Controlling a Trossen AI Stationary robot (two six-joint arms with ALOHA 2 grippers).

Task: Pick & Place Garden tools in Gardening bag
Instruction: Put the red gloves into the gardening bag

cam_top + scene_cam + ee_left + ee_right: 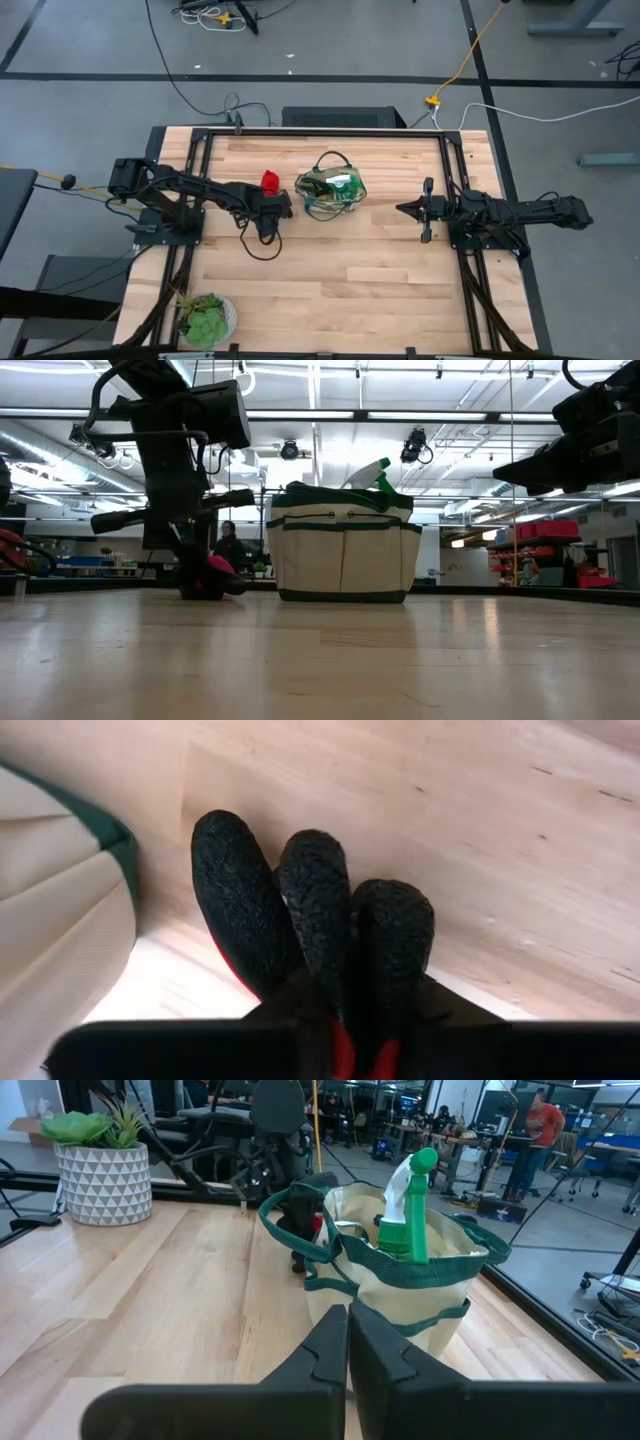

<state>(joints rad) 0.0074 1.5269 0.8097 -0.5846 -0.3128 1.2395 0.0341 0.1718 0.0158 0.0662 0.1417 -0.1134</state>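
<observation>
Across the pale wooden tabletop we see the left gripper lowered just beside the round tan fabric bag with dark green trim, its fingers closing around the red-and-black glove lying on the wood. We see a green spray bottle with a white nozzle standing inside the bag. The right gripper hovers well apart, fingers pressed together, empty.

1. The glove under my left gripper has rough, grainy black fingers, matt; rubbery, I think.
2. The bag is tan woven cloth with green trim.
3. The bottle is smooth plastic.
4. The table is pale wood, lightly sheened.
</observation>
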